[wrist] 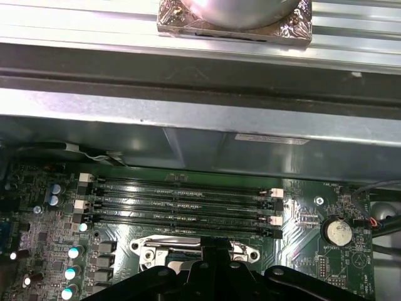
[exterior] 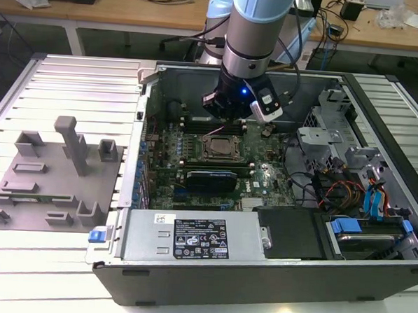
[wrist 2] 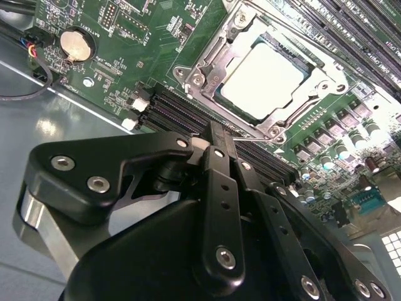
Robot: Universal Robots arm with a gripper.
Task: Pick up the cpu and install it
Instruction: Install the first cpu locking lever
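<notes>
One cpu (wrist 2: 263,80) lies flat in the metal-framed socket (wrist 2: 207,58) on the green motherboard (wrist 2: 125,37), its silvery top uncovered. The claw (wrist 2: 216,135) hangs close beside the socket, over the black memory slots (wrist 2: 169,108), fingers drawn together and holding nothing. All this sits within the open computer case (exterior: 258,285) on the slatted desk (exterior: 49,260)
</notes>
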